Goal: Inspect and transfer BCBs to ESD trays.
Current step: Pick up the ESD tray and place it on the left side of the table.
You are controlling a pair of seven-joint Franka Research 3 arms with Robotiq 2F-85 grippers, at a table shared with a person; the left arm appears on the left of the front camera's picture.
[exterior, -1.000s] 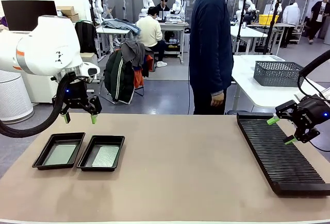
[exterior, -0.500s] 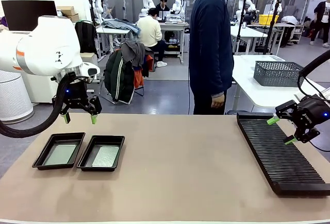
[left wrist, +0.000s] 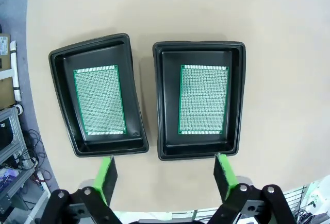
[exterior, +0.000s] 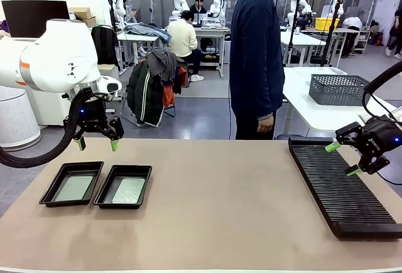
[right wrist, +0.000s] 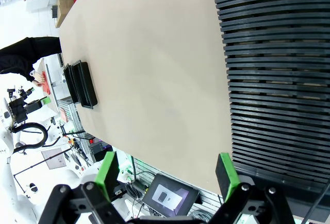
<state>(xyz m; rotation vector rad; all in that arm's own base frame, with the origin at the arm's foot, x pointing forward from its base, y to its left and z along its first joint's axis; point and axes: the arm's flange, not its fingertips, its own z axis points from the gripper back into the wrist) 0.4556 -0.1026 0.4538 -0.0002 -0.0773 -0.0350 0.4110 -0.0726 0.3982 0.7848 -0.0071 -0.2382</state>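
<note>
Spanning the whole width: broad matte beige surface (exterior: 213,204).

Lying along its right side: long black ribbed slotted plastic rack (exterior: 342,185), slots bare.

Standing at the far edge, near the middle: person in a dark navy jacket (exterior: 254,53), one hand (exterior: 266,121) hanging at the side.

Sitting side by side at the left of the surface, rims nearly touching: two shallow black rectangular plastic trays with raised rims and rounded corners, left tray (exterior: 53,188) and right tray (exterior: 108,192). In the left wrist view, showing as one tray (left wrist: 61,105) slightly skewed and the other (left wrist: 236,100) square to the picture.

Lying flat inside each tray: a thin green rectangular perforated circuit board (exterior: 73,187) (exterior: 129,190), each resting on the tray floor with a black margin all round; seen from above as board (left wrist: 99,100) and board (left wrist: 203,99).

Hovering above the trays, well clear of them: left gripper (exterior: 95,142), green-padded fingers spread wide, holding nothing.

Hanging over the near-right part of the rack: right gripper (exterior: 343,159), tilted, fingers likewise parted wide, gripping nothing.
</note>
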